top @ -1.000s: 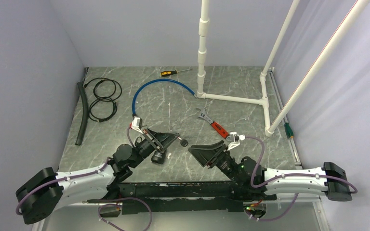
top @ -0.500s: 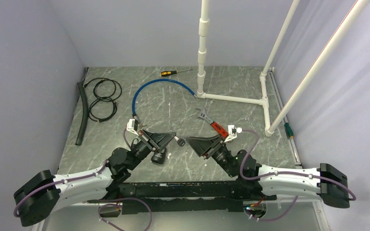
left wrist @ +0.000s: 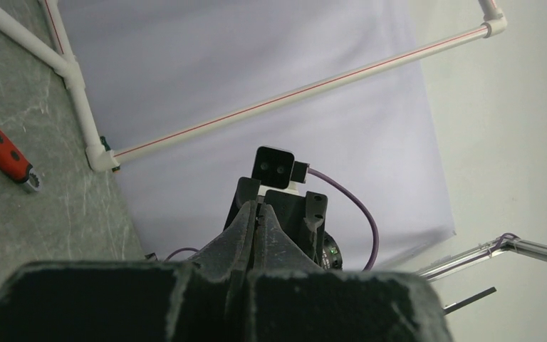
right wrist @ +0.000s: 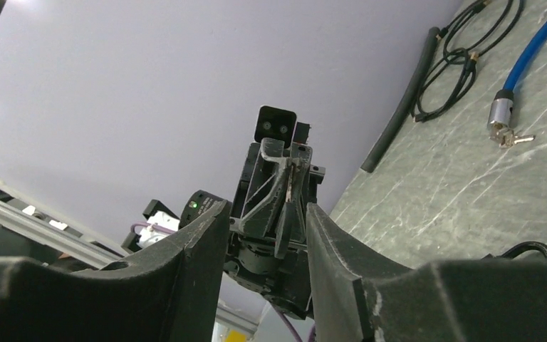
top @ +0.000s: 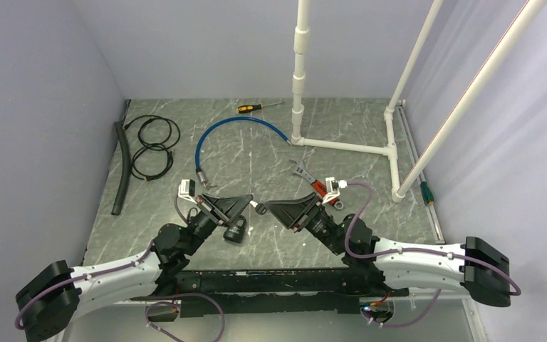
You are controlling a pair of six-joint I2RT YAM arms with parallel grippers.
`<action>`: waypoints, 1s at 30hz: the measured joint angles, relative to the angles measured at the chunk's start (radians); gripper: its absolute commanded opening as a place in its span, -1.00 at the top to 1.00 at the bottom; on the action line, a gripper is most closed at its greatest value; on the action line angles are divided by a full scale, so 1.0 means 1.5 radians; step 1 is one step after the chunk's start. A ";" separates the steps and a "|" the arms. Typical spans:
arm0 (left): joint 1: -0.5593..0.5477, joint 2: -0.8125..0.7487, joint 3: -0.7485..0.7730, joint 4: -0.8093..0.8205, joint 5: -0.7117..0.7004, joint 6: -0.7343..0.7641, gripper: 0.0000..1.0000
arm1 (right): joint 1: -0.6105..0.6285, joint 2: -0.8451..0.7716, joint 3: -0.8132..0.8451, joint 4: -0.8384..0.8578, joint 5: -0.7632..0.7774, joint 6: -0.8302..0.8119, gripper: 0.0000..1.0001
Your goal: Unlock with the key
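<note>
My left gripper [top: 249, 200] is shut on a key; its black head [top: 261, 208] sticks out toward my right gripper [top: 271, 209]. In the right wrist view the right gripper [right wrist: 267, 208] is open, and the key's black head [right wrist: 283, 226] sits just in front of its fingers without touching them. In the left wrist view the left gripper [left wrist: 258, 208] has its fingers pressed together and the key is hidden. A blue cable lock [top: 235, 127] lies behind; its silver end [right wrist: 500, 114] has small keys hanging from it. A black round lock body [top: 236, 231] sits under the left arm.
A red-handled wrench [top: 320, 187] lies just behind the right gripper. A white pipe frame [top: 342, 146] stands at the back right. Black cables [top: 153, 142] and a black hose [top: 120, 167] lie at the left. A screwdriver [top: 256, 107] lies at the back.
Both grippers have moved to the left, the right one also away from the near edge. The right gripper's open fingers have come just short of the key head held by the left gripper.
</note>
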 measured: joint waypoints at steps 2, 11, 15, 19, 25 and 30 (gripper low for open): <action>0.000 -0.011 -0.004 -0.001 -0.006 0.003 1.00 | 0.000 0.010 0.006 -0.002 -0.005 0.005 0.11; -0.001 -0.038 -0.018 -0.005 -0.020 0.006 1.00 | 0.000 0.070 0.043 -0.007 -0.031 0.017 0.19; 0.000 -0.042 -0.025 -0.003 -0.028 0.005 1.00 | -0.001 0.085 0.057 -0.010 -0.037 0.022 0.24; 0.000 -0.042 -0.029 -0.006 -0.033 0.004 1.00 | -0.001 0.101 0.060 -0.015 -0.040 0.029 0.30; -0.001 -0.042 -0.030 -0.008 -0.045 0.003 1.00 | -0.001 0.119 0.069 -0.028 -0.044 0.039 0.43; -0.001 -0.050 -0.032 -0.020 -0.048 0.002 1.00 | -0.001 0.121 0.069 -0.034 -0.044 0.042 0.52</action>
